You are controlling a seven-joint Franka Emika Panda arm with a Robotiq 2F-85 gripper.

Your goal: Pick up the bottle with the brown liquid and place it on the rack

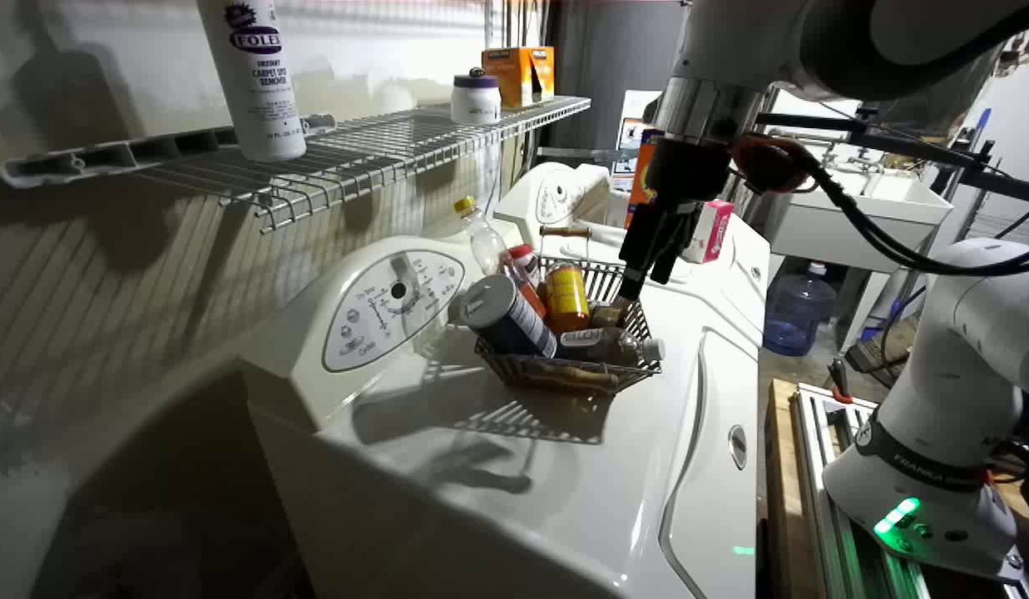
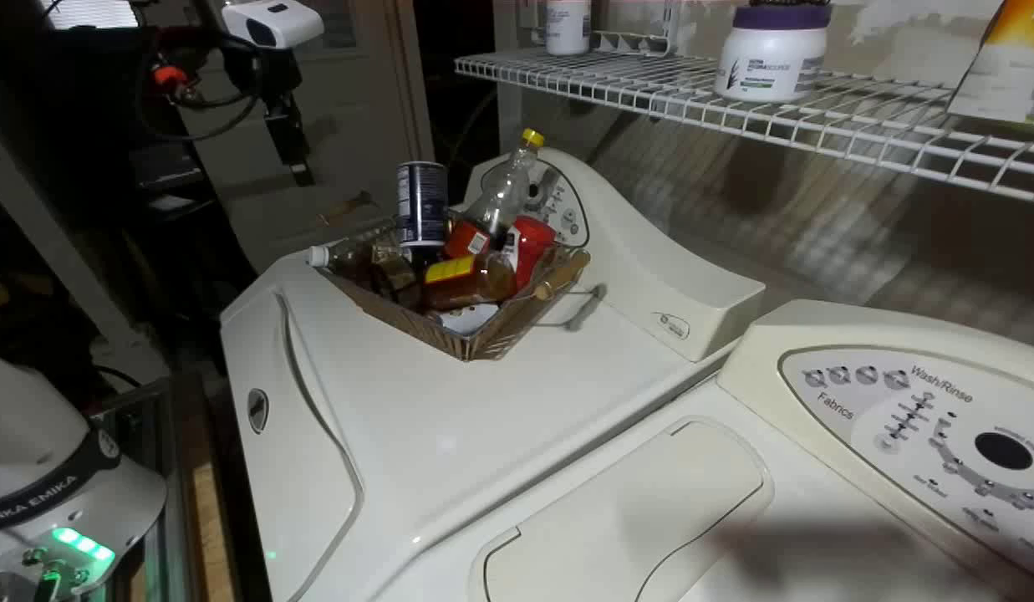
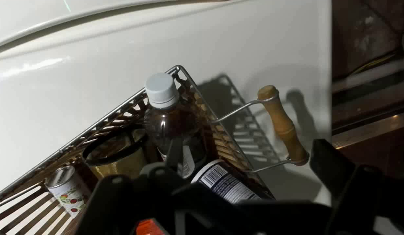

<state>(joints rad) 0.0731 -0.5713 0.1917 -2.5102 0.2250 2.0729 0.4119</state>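
Note:
The bottle with brown liquid and a white cap lies tilted in a wicker basket, its cap at the rim. It shows in both exterior views [image 1: 596, 344] [image 2: 349, 256] and the wrist view [image 3: 170, 122]. Its lower part is hidden in the wrist view by a finger and a dark canister. My gripper [image 1: 647, 284] is open and empty, above the basket; it also shows in an exterior view [image 2: 299, 173]. In the wrist view its fingers [image 3: 247, 151] are wide apart, the left one overlapping the bottle. The white wire rack [image 1: 447, 154] [image 2: 817, 146] is on the wall.
The basket [image 1: 635, 380] [image 2: 416, 329] stands on a white appliance, wooden handles sticking out [image 3: 283, 127]. It also holds a dark canister [image 1: 510, 316], a yellow-capped bottle [image 2: 504, 196] and a yellow-labelled jar [image 1: 568, 295]. On the rack are a white bottle [image 1: 264, 100], purple-lidded jar [image 2: 771, 63] and orange box [image 1: 514, 79].

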